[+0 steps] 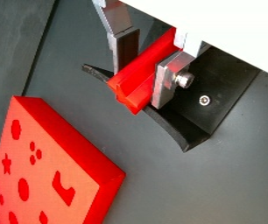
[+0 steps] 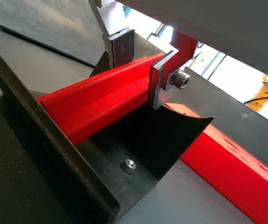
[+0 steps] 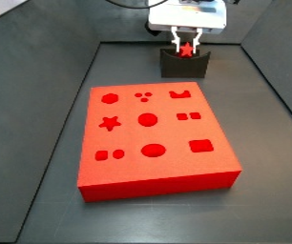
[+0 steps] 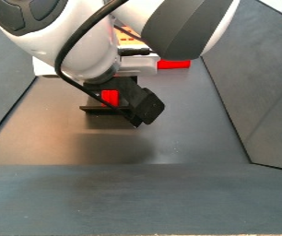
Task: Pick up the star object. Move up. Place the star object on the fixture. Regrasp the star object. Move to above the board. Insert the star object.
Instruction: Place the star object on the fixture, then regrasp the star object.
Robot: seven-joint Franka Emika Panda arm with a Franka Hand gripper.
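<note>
The red star object (image 1: 130, 83) is a long star-section bar lying across the two walls of the dark fixture (image 1: 213, 109). It shows in both wrist views, here too (image 2: 95, 105). My gripper (image 1: 144, 63) straddles one end of it, with the dark pad on one side and the silver plate on the other both against the red. In a side view the gripper (image 3: 186, 44) is at the fixture (image 3: 183, 65) at the far end of the floor. The red board (image 3: 156, 133) with shaped holes lies nearer. In a side view the arm hides the jaws, and red (image 4: 172, 64) pokes out beside it.
The board's star hole (image 3: 111, 122) is on its left side among round, square and other cut-outs. The board also shows in a wrist view (image 1: 43, 171), beside the fixture. Raised grey walls (image 3: 270, 86) run along the floor's sides.
</note>
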